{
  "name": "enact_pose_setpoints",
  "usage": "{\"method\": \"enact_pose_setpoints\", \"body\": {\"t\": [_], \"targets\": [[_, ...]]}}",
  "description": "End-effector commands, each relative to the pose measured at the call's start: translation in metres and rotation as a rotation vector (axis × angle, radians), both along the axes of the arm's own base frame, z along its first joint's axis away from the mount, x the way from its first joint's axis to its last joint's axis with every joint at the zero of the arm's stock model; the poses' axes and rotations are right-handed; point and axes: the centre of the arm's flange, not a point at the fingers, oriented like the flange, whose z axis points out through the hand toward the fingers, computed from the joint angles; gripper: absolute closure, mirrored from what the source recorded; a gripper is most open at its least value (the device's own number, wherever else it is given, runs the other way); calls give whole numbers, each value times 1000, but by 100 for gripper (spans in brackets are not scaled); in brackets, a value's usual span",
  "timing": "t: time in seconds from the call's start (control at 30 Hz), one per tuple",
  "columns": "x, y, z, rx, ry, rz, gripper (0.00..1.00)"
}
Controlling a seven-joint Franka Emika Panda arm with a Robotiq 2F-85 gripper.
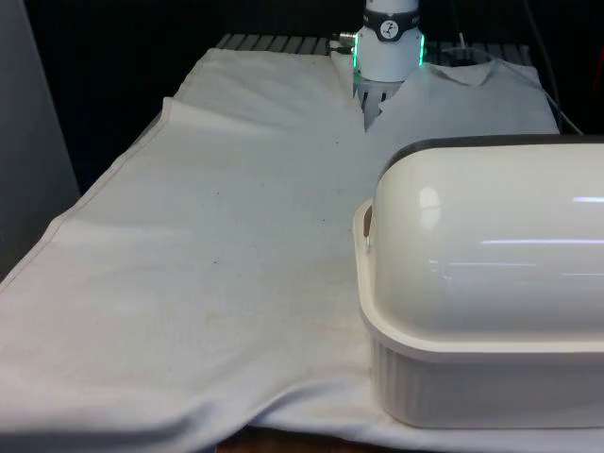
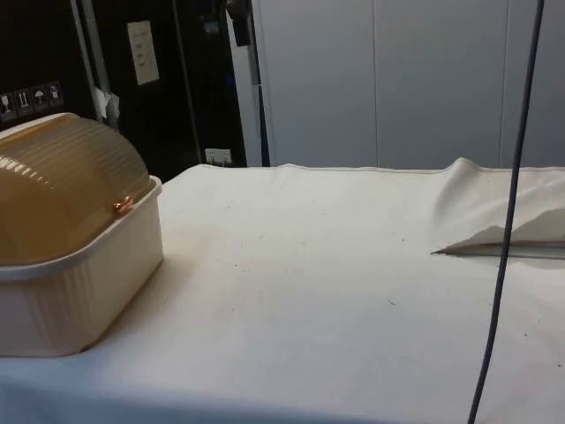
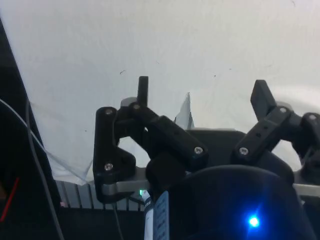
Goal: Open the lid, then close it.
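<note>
Wrist view: gripper (image 3: 202,92) agape over cloth (image 3: 150,40)

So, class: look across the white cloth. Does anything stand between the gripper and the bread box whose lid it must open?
Nothing visible does. The bread box sits at one end of the white cloth with its domed lid shut. The gripper, fingers apart, hangs over bare cloth, and the stretch of cloth between them carries no object.
</note>
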Motion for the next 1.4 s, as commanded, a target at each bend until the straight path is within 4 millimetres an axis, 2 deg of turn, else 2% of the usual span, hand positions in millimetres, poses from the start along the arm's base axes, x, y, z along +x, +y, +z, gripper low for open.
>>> {"method": "enact_pose_setpoints", "body": {"t": [0.0,0.1,0.13,0.17,0.23,0.27,0.37,0.4,0.47,0.5,0.57,0.93,1.17,1.2,1.37], "targets": [[0,-1,0,-2,-1,-4,4],[0,0,0,0,0,0,20],[0,-1,0,-3,-1,-4,20],[0,-1,-1,-3,0,-4,30],[0,-1,-1,-3,0,-4,40],[0,-1,-1,-3,0,-4,52],[0,-1,-1,0,1,-2,69],[0,-1,-1,-3,0,-4,69],[0,-1,-1,-3,0,-5,79],[0,-1,-1,-3,0,-5,90],[0,-1,-1,-3,0,-4,100],[-2,2,0,1,-4,4,100],[-3,13,3,9,-64,22,100],[-2,10,2,3,-44,18,100],[-1,22,2,21,-99,32,100]]}}
